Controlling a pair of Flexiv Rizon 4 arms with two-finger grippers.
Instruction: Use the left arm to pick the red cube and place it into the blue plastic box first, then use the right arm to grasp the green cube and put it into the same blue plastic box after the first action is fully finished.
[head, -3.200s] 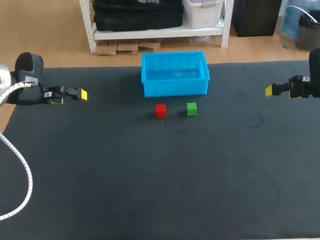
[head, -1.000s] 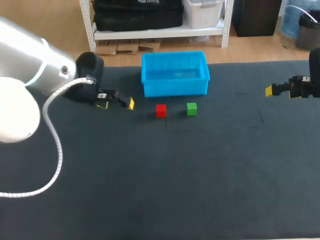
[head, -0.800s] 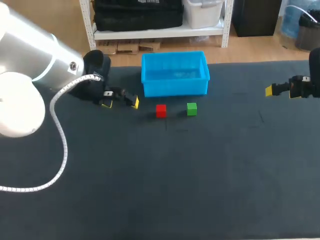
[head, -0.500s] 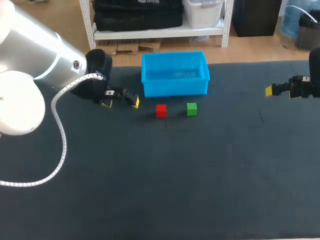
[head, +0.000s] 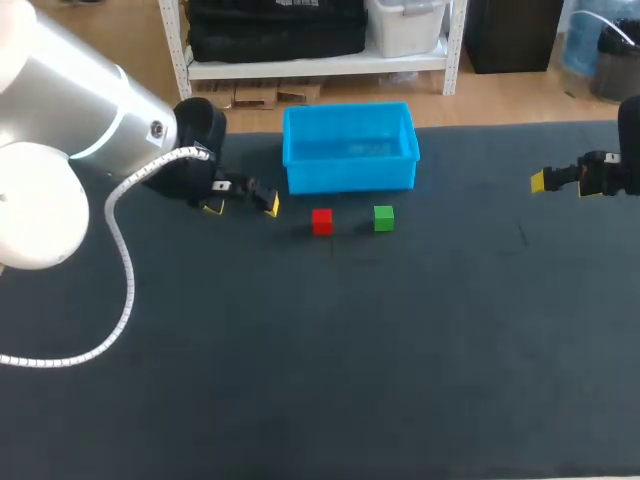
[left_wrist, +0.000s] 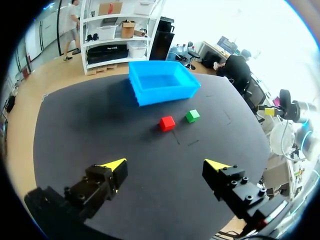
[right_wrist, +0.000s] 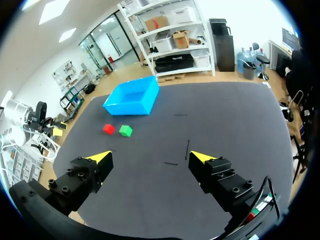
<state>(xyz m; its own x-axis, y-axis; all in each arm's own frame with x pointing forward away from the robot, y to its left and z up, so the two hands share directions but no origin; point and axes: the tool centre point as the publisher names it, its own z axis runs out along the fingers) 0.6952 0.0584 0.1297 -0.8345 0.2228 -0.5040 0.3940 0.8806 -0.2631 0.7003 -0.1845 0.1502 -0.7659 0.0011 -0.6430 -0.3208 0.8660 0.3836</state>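
- Standing near the far edge of the dark tabletop (head: 350, 380), about midway across: box (head: 350, 178) (left_wrist: 165, 93) (right_wrist: 125, 108), blue plastic, open-topped, upright.
- Red cube (head: 321, 221) (left_wrist: 167, 123) (right_wrist: 108, 129): on the tabletop just in front of the box's near wall, a little left of the box's middle. It is outside the box and clear of the wall.
- Green cube (head: 383, 218) (left_wrist: 192, 116) (right_wrist: 125, 131): on the tabletop in front of the box, a little right of the box's middle. It sits beside the red cube with a small gap between them, also outside the box and not touching it.
- Left arm (head: 70, 130): silver and white, entering from the left of the box. A white cable (head: 118, 300) hangs from it and loops over the tabletop.
- Left claw (head: 242, 205) (left_wrist: 165, 165): over the tabletop, left of the box and about level with its near wall, pointing toward the cubes. Its fingers are spread wide apart and grip no object. In the left wrist view the red cube lies ahead, roughly in line with the gap, with the box beyond it.
- Right claw (head: 540, 182) (right_wrist: 150, 157): well to the right of the box, near the tabletop's right edge, pointing toward the box. Its fingers are apart and hold no object. In the right wrist view both cubes and the box lie far ahead.
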